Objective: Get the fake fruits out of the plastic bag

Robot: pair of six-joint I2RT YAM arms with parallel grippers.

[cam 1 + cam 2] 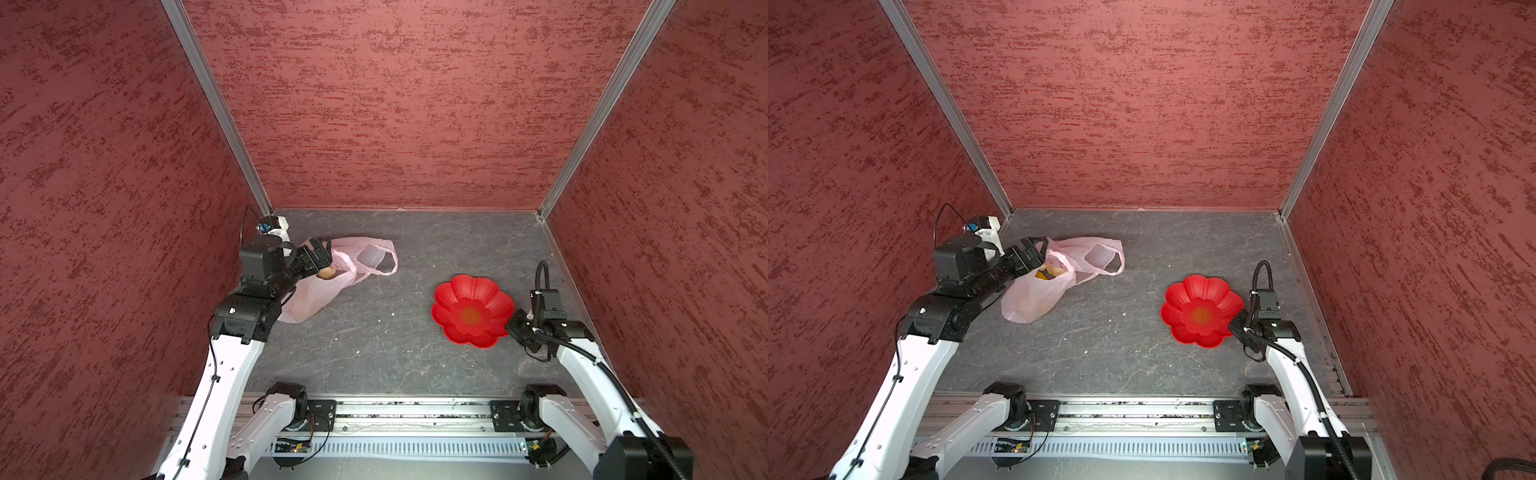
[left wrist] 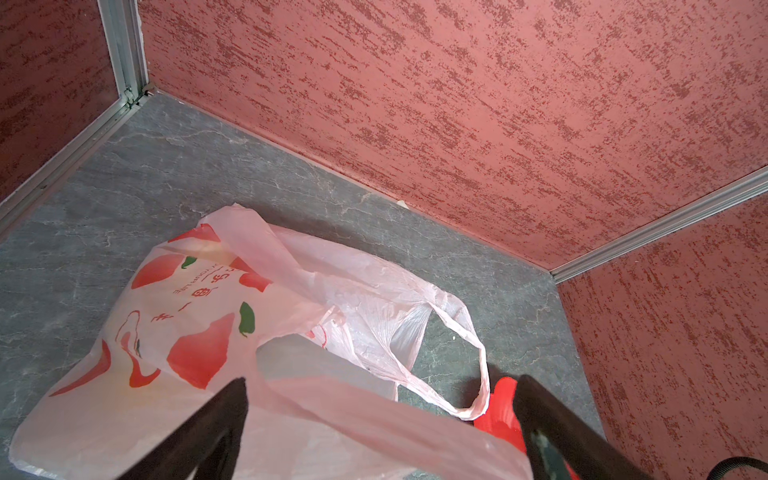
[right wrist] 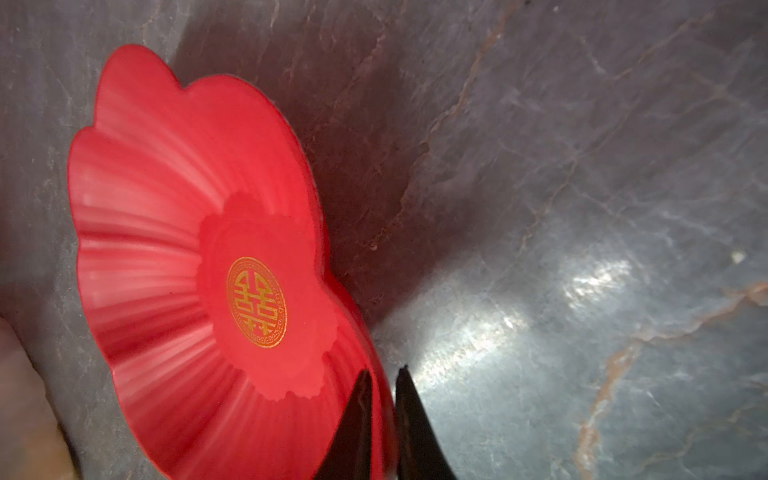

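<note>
- The grey veined bench carries everything, with red textured walls on three sides.
- The plastic bag lies crumpled on the far left of the bench, close to the left wall. Its mouth gapes upward, and one loop handle trails flat towards the middle. The left wrist view shows red and green print on its pale pink film.
- The red dish, shaped like a flower, sits on the right of the bench, well apart from the bag. A gold round emblem marks its centre.
- The left tool hovers over the bag's mouth with its jaws wide, and the film lies below and between them.
- The right tool is at the dish's near right edge. Its jaws are narrow, one finger inside the rim and one outside. I cannot tell whether they pinch it.
- The fake fruits are inside the bag and show through its mouth as orange-yellow shapes. A pale beige lumpy one sits just under the left tool.
</note>
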